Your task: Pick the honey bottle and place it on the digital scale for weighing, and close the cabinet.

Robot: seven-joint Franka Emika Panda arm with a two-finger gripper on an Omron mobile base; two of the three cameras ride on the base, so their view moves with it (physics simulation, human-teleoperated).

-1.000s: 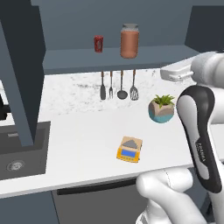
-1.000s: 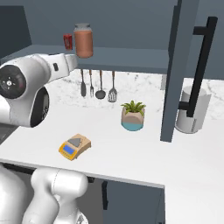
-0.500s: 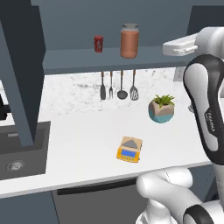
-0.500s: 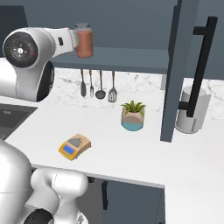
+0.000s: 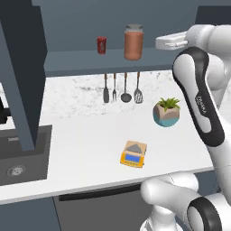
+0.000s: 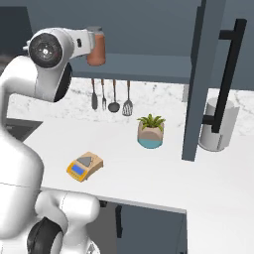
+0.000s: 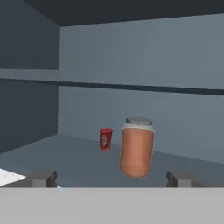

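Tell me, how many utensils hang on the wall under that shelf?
4, in a row below the shelf: a spatula leftmost, then a fork, a ladle, and a slotted turner rightmost. None looks hidden.

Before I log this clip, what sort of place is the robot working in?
A simulated kitchen, by the look of it. A white marble-look counter runs under an open dark slate-blue wall cabinet, cooking utensils hang on the wall behind it, and a dark sink is set into the counter at the left.
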